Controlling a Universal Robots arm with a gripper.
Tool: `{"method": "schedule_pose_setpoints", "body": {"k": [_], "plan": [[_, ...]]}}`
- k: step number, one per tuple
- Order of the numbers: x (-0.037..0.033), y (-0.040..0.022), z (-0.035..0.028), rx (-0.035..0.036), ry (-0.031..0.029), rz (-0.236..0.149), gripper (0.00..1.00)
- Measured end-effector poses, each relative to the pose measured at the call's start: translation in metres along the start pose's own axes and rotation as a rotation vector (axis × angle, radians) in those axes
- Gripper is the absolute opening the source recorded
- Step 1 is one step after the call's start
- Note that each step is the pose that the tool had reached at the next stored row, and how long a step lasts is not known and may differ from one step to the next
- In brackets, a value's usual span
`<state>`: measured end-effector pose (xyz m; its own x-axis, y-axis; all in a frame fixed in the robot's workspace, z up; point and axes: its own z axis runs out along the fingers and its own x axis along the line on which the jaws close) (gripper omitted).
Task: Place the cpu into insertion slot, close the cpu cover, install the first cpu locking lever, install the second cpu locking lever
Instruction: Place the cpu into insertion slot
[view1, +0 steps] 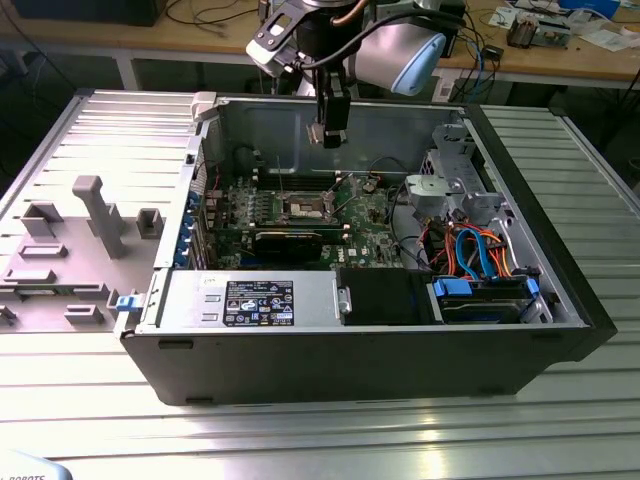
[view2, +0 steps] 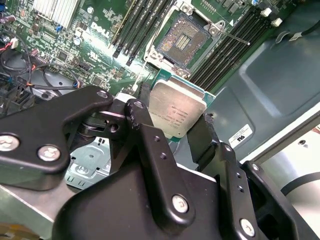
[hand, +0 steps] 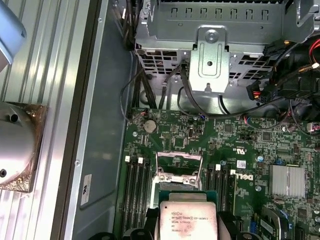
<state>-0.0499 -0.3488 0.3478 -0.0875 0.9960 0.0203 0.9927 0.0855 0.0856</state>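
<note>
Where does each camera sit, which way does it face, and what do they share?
Exterior view: off the arm, looking down into the open computer case; the gripper hangs above the motherboard.
Second wrist view: behind the black fingers, looking along them at the clamped cpu and the insertion slot beyond.
First wrist view: on the wrist, facing down at the motherboard.
Shared: the cpu in both wrist views; the motherboard in all.

The cpu has a dull, smooth silver-grey metal top. The motherboard looks glossy; the desk is ribbed, shiny metal.
</note>
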Motion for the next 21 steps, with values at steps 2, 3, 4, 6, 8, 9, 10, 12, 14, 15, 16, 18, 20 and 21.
{"method": "schedule_pose_setpoints", "body": {"k": [2, 3, 4, 6, 8, 9, 10, 12, 14, 15, 16, 18, 20, 21], "plan": [[0.0, 0.0, 0.0003, -0.0005, -0.0009, 0.014, 0.54], [0.0, 0.0, 0.0007, -0.0006, -0.0021, 0.027, 0.54], [0.0, -0.0001, 0.001, -0.0008, -0.0034, 0.041, 0.54], [0.0, -0.0001, 0.0019, -0.0017, -0.0067, 0.079, 0.54], [-0.0001, -0.0002, 0.0028, -0.0025, -0.0104, 0.122, 0.54], [-0.0001, -0.0002, 0.003, -0.0029, -0.0125, 0.146, 0.54], [-0.0001, -0.0003, 0.003, -0.003, -0.0131, 0.152, 0.54], [-0.0001, -0.0003, 0.003, -0.0032, -0.0134, 0.157, 0.54], [-0.0001, -0.0002, 0.003, -0.0032, -0.0134, 0.157, 0.54], [-0.0001, -0.0003, 0.003, -0.0032, -0.0135, 0.158, 0.54], [-0.0001, -0.0003, 0.003, -0.0032, -0.0135, 0.158, 0.54], [-0.0001, -0.0003, 0.003, -0.0032, -0.0135, 0.158, 0.54], [-0.0001, -0.0003, 0.003, -0.0032, -0.0135, 0.158, 0.54], [-0.0001, -0.0002, 0.003, -0.0032, -0.0135, 0.158, 0.54]]}}
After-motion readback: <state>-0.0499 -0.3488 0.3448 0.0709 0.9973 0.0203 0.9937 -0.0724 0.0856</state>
